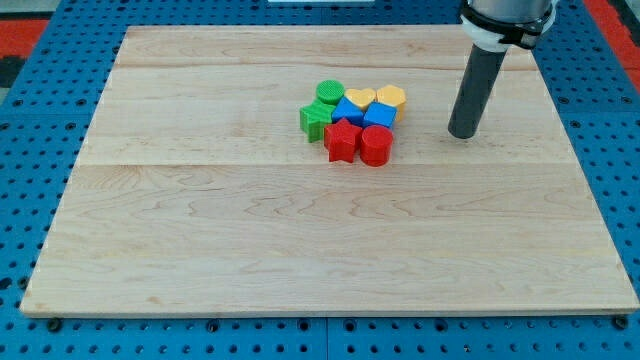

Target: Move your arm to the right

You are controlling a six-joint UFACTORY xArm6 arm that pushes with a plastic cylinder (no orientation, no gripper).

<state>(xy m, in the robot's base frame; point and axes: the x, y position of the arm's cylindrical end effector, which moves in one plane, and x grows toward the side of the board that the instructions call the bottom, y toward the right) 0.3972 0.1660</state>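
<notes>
There is no pincer on this arm, so nothing to read as apart or together; it ends in a straight dark rod, and my tip (463,134) rests on the wooden bench (300,250) toward the view's upper right. The rod stands close to upright, leaning slightly toward the view's right as it rises to a white collar at the top edge of the view.

All the blocks sit in one tight cluster a little above the bench's centre, to the view's left of my tip and clearly apart from it. Nearest my tip is the yellow hexagonal block (391,97) at the cluster's upper right. Touching it on the left is the yellow heart-shaped block (359,97), and left of that the green round block (330,92). Below these run two blue blocks: the blue cube (380,115) and another blue block (348,110) whose shape I cannot make out. The green star-shaped block (316,120) forms the left end. At the bottom, side by side, are the red star-shaped block (342,140) and the red round block (375,146).

Around the bench lies a blue perforated board (40,60).
</notes>
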